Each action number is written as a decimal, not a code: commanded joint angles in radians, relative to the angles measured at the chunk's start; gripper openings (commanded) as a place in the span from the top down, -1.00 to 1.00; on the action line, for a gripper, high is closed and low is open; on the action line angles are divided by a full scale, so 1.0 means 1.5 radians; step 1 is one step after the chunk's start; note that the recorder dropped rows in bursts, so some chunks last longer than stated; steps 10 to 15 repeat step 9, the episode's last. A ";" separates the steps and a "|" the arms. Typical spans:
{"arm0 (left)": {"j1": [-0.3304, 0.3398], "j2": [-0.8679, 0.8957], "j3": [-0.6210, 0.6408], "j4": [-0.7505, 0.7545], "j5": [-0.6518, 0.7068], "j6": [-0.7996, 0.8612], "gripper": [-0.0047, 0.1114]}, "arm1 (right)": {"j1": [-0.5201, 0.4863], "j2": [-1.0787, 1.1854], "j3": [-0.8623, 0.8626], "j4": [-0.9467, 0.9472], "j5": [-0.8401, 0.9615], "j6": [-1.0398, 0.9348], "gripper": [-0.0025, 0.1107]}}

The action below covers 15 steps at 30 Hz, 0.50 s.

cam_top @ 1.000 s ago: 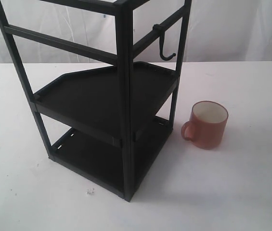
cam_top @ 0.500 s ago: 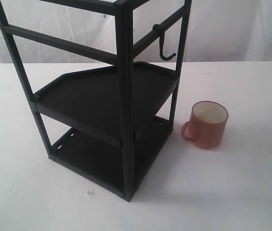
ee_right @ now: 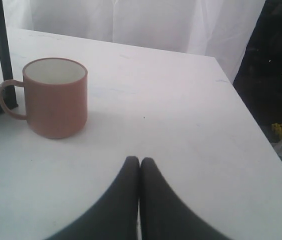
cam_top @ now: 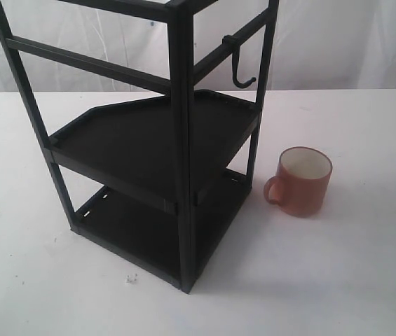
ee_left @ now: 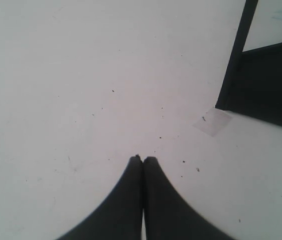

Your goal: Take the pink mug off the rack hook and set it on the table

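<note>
Nothing has moved since the earlier frames: the pink mug (cam_top: 303, 180), the rack (cam_top: 183, 175) and everything around them sit exactly where they were a second ago. The mug stands upright on the white surface (cam_top: 366, 266), mouth up, just beside the rack's lower right corner. Its handle is turned toward the rack, and it touches neither the frame nor either arm. The rack hook (cam_top: 240, 66) on the upper bar hangs bare, well above the mug. Judged from that, the task looks finished: the mug is off the hook and set down steadily, and nothing appears left to do with it. Neither arm shows in the exterior view. The right tool (ee_right: 139, 160) has its two dark fingers pressed together with only a hairline seam between them; it holds nothing and hangs above bare surface, facing the mug but well apart from it. The left tool (ee_left: 142, 159) is likewise pressed together and empty, above bare surface near a rack foot and a small scrap of clear tape (ee_left: 212, 121)
</note>
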 commanded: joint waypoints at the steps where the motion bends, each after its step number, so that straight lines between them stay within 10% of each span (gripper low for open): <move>1: -0.003 -0.003 0.002 0.000 0.005 -0.001 0.92 | -0.008 -0.002 0.000 -0.002 -0.007 0.003 0.96; 15: -0.003 -0.003 0.002 0.000 0.005 -0.001 0.92 | -0.008 -0.002 0.000 -0.002 -0.007 0.003 0.96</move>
